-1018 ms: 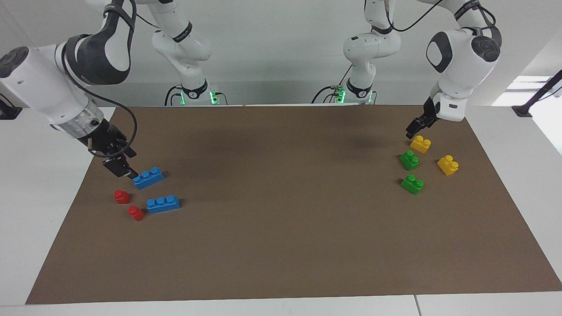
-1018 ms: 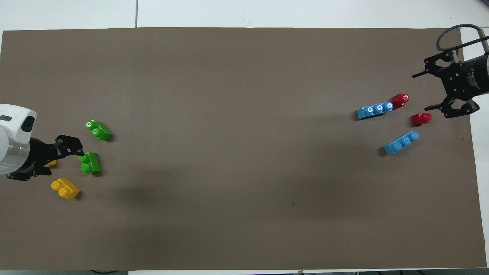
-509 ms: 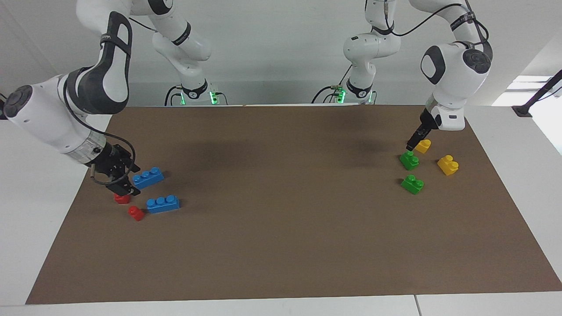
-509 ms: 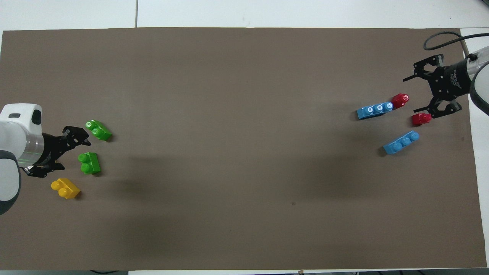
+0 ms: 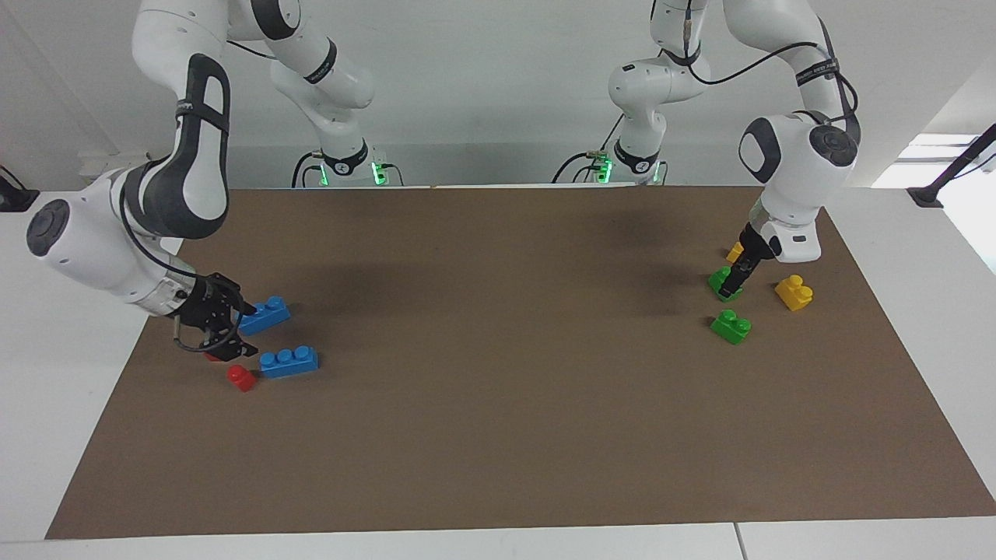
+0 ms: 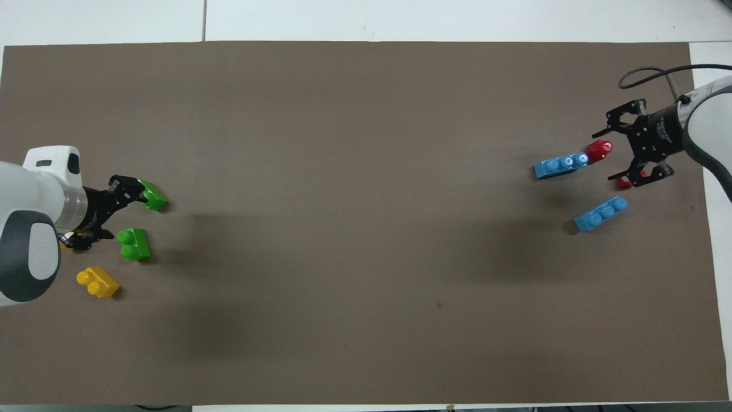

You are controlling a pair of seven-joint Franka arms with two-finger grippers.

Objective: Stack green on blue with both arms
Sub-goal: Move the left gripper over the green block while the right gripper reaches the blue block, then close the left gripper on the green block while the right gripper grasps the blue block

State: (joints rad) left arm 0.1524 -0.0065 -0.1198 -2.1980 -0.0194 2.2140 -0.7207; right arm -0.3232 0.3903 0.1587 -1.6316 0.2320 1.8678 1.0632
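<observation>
Two green bricks lie toward the left arm's end, one nearer the robots (image 5: 722, 280) (image 6: 134, 245) and one farther (image 5: 730, 327) (image 6: 153, 198). My left gripper (image 5: 732, 286) (image 6: 113, 214) is open at the nearer green brick; I cannot tell if it touches. Two blue bricks lie toward the right arm's end, one nearer (image 5: 266, 313) (image 6: 600, 213) and one farther (image 5: 289, 362) (image 6: 560, 165). My right gripper (image 5: 240, 331) (image 6: 613, 147) is open, still well above the red bricks, and holds nothing.
Two red bricks lie by the blue ones: one (image 5: 242, 378) (image 6: 599, 150) in plain view, one (image 6: 627, 182) mostly under my right gripper. Two yellow bricks (image 5: 794, 292) (image 5: 734, 251) (image 6: 98, 281) lie beside the green ones. All rest on a brown mat (image 5: 498, 350).
My left gripper has come down from over a yellow brick toward the nearer green brick. My right gripper has sunk and moved over the nearer red brick, still well above it.
</observation>
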